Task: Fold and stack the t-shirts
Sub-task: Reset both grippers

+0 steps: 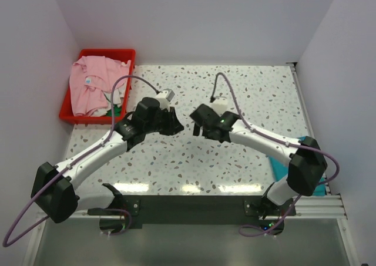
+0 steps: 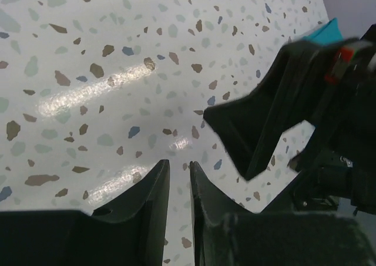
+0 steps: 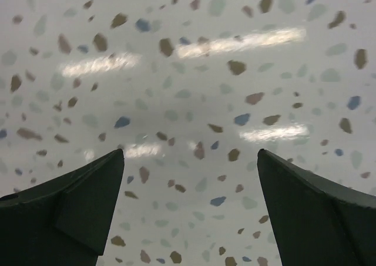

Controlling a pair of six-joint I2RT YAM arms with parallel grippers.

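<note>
Task status: early stage, by judgement. No folded stack is visible anywhere on the table (image 1: 258,96).
Pink t-shirt (image 1: 91,87): lies crumpled and unfolded inside the red bin (image 1: 126,57) at the far left corner of the table. Part of it hangs over the bin's left wall.
Teal t-shirt (image 1: 279,166): lies at the near right edge of the table, mostly hidden under the right arm's elbow. Only slivers show, so whether it is folded cannot be told. One corner also shows at the top right of the left wrist view (image 2: 326,31).
Left pincer (image 1: 176,126): hangs over bare table near the centre. The fingers are nearly together with a narrow slit between them and nothing in it.
Right pincer (image 1: 197,126): faces the left pincer, just beside it. It is released, with the fingers spread wide, and only bare table shows between them in its own wrist view (image 3: 191,154).
Other contents: a small green item (image 1: 117,109) sits at the bin's near right corner. What it is cannot be told.
Work left: take the pink t-shirt out of the bin, spread and fold it, then set it on the teal one. The teal one may also need folding.
</note>
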